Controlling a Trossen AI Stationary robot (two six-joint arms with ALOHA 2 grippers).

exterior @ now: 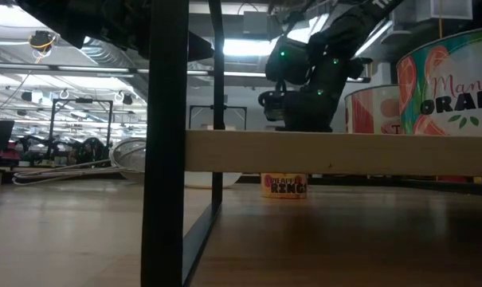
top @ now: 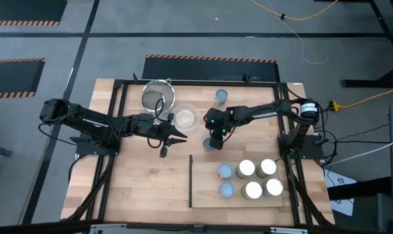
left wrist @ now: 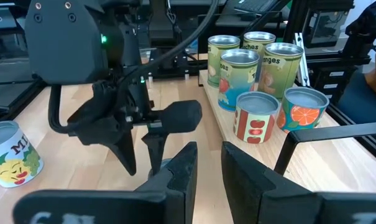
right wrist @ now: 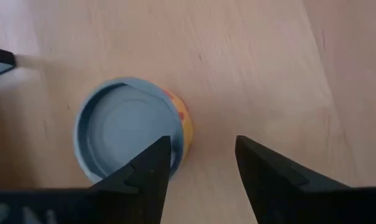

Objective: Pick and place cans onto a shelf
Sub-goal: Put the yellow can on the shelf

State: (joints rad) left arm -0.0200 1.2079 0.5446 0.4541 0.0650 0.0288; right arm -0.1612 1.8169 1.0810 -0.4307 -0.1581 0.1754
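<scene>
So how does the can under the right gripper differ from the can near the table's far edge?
The can under the right gripper lies beside the shelf, with the open right gripper just above it. The far can stands alone, away from both arms. Both have pale blue tops and stand upright on the table.

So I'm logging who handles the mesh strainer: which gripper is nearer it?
Left. The left gripper sits just below-right of the mesh strainer in the high view; the right gripper hangs farther off, past the glass bowl.

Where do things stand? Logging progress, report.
Right gripper open, above a blue-topped can, not centred. Left gripper open, waiting mid-table. Six cans on shelf. Nothing in the way.
</scene>
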